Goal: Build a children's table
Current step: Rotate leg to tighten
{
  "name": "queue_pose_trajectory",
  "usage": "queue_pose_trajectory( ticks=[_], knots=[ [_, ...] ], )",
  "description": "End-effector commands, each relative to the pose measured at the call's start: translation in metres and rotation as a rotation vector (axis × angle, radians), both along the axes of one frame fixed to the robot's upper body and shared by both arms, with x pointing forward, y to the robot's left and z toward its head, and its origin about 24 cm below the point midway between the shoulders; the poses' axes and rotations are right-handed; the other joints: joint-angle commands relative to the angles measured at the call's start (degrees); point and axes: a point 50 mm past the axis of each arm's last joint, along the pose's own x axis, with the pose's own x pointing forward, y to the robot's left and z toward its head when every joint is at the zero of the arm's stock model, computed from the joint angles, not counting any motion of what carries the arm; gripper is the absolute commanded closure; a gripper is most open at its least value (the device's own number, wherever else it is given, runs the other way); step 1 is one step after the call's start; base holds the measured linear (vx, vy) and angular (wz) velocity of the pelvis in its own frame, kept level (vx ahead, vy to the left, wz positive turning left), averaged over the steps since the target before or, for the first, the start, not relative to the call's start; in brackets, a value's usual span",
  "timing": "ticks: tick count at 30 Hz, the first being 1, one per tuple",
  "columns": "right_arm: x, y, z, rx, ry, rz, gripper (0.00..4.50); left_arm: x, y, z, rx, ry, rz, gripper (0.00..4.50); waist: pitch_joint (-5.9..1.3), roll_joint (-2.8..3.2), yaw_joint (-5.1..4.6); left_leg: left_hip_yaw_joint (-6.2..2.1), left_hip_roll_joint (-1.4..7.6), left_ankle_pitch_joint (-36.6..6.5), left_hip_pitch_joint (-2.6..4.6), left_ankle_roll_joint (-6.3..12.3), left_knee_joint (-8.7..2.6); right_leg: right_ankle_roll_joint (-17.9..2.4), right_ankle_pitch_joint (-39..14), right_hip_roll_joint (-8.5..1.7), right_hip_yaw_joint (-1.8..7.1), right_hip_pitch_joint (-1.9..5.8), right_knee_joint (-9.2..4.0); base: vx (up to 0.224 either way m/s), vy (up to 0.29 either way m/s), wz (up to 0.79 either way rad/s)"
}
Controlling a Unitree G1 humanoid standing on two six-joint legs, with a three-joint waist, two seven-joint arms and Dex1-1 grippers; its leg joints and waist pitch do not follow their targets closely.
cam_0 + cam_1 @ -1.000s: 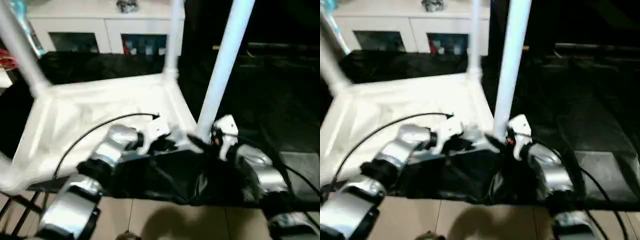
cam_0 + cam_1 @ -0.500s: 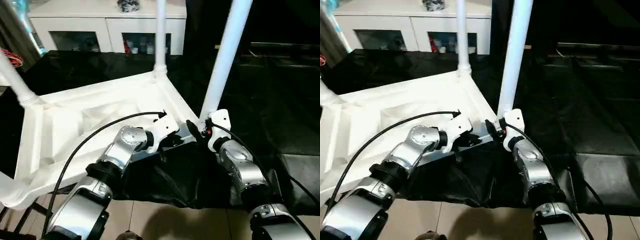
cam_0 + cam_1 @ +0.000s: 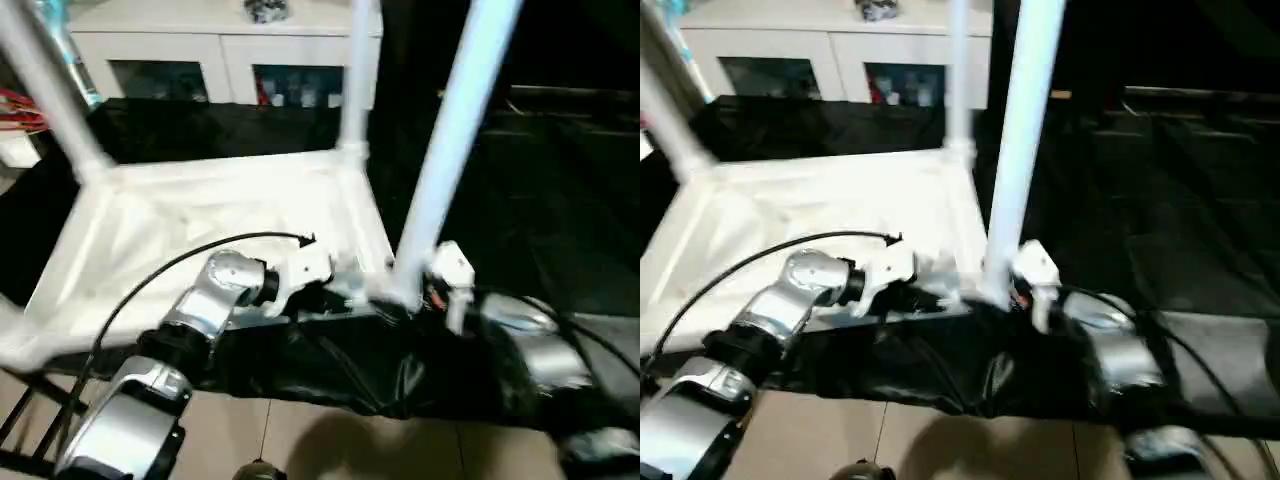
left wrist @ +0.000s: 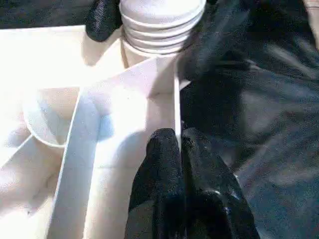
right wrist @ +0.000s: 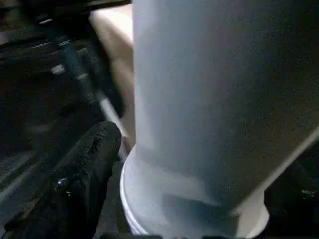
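Observation:
The white tabletop lies upside down with its ribbed underside up. Four white legs stand in its corner sockets: a far left leg, a far right leg, a near left leg and a near right leg. My left gripper is at the near right edge, its black fingers shut on the thin rim wall. My right gripper is at the base of the near right leg, open, with a finger on each side of the flared end.
A black cloth hangs over the near edge of the support under the tabletop. A white glass-door cabinet stands behind. Beige floor and a black metal frame lie below. Dark covered ground stretches to the right.
The head camera has barely moved. Both grippers stay at the near right corner. The right gripper's fingers stand a little wider around the leg's base.

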Motion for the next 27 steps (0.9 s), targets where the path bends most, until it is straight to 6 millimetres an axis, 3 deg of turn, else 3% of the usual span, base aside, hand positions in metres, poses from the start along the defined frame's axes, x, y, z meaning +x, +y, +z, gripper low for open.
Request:
queue_pose_trajectory(
  ticks=[1, 5, 8, 16, 21, 24, 25, 27],
  knots=[
    [-0.013, 0.016, -0.006, -0.009, 0.060, 0.172, 0.76, 0.005, -0.010, 0.016, -0.025, -0.057, -0.055, 4.50, -3.49, -0.95, 0.01, -0.90, 2.59, -17.44, 0.48, 3.69, -3.79, -10.52, -20.20, -3.76, 2.43, 2.72, -4.62, 0.000, 0.000, 0.00],
    [-0.019, 0.014, -0.003, -0.031, 0.085, 0.256, 0.76, 0.007, -0.006, 0.018, -0.008, -0.057, -0.076, 4.50, -3.65, -0.94, 0.36, -0.90, 2.68, -16.24, 0.49, 3.85, -3.68, -11.08, -18.05, -3.73, 2.49, 2.64, -4.34, 0.000, 0.000, 0.00],
    [-0.020, 0.013, -0.001, -0.030, 0.100, 0.276, 1.12, 0.008, -0.004, 0.019, -0.003, -0.058, -0.080, 4.50, -3.71, -0.93, 0.43, -0.88, 2.63, -15.72, 0.44, 3.86, -3.58, -11.48, -17.19, -3.77, 2.42, 2.70, -4.25, 0.000, 0.000, 0.00],
    [-0.023, 0.017, -0.001, -0.012, 0.109, 0.290, 1.67, 0.009, -0.002, 0.019, -0.007, -0.055, -0.083, 4.50, -3.70, -0.96, 0.92, -0.91, 2.66, -15.65, 0.45, 3.59, -3.58, -11.06, -18.11, -3.78, 2.41, 2.66, -4.29, 0.000, 0.000, 0.00],
    [-0.025, 0.020, -0.003, 0.012, 0.135, 0.295, 1.74, 0.009, -0.001, 0.018, -0.007, -0.047, -0.081, 4.50, -3.74, -0.89, 1.26, -0.95, 2.73, -15.89, 0.53, 3.36, -3.59, -10.88, -18.42, -3.90, 2.44, 2.61, -4.31, 0.000, 0.000, 0.00],
    [-0.025, 0.022, -0.005, 0.043, 0.151, 0.259, 1.75, 0.011, -0.001, 0.018, -0.012, -0.053, -0.054, 4.50, -3.68, -0.91, 1.33, -0.96, 2.69, -16.61, 0.56, 3.04, -3.64, -10.49, -19.78, -3.94, 2.44, 2.59, -4.46, 0.000, 0.000, 0.00],
    [-0.015, 0.025, -0.011, 0.080, 0.151, 0.100, 1.75, 0.017, -0.004, 0.019, -0.018, -0.078, 0.030, 4.50, -3.68, -0.99, 1.35, -0.97, 2.64, -16.27, 0.45, 3.02, -3.64, -10.35, -19.81, -3.97, 2.47, 2.62, -4.44, 0.000, 0.000, 0.00],
    [-0.012, 0.025, -0.013, 0.085, 0.150, 0.050, 1.75, 0.019, -0.006, 0.019, -0.019, -0.085, 0.059, 4.50, -3.61, -0.82, 1.16, -1.08, 2.57, -17.16, 0.59, 2.06, -3.79, -10.13, -21.45, -3.97, 2.34, 2.36, -4.58, 0.000, 0.000, 0.00]
  ],
)
